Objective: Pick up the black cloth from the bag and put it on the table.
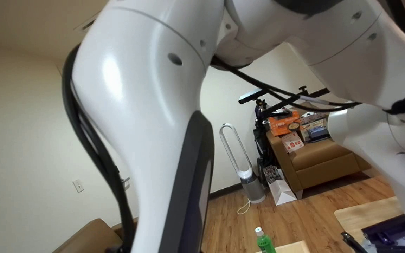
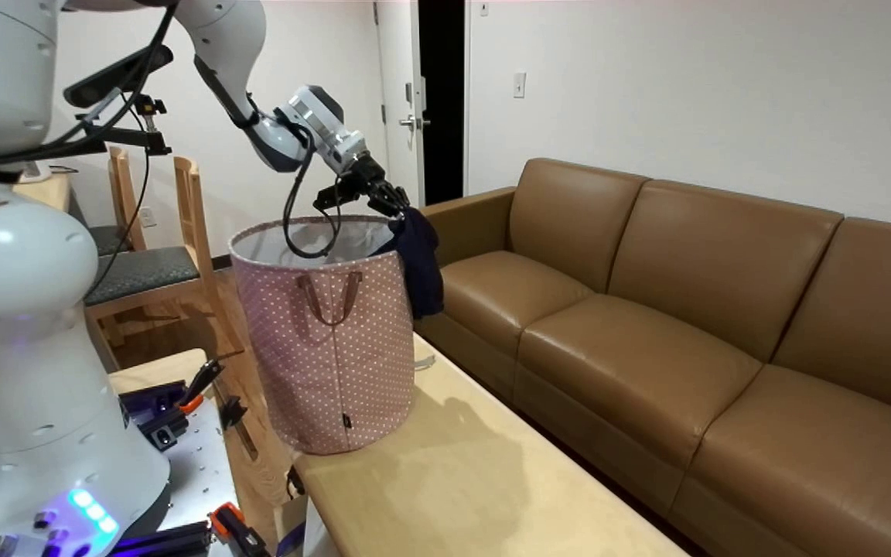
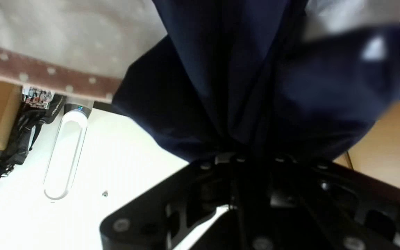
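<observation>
We see the dark cloth point(image 2: 420, 267) hanging downward, long axis roughly vertical, below the gripper point(image 2: 399, 209) pinching its top, at right edge of bag point(image 2: 329, 356).

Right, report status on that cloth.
Tool shut on the dark cloth. Cloth partly inside the bag, partly hanging outside; not yet on the table. Rim could snag it.
</observation>
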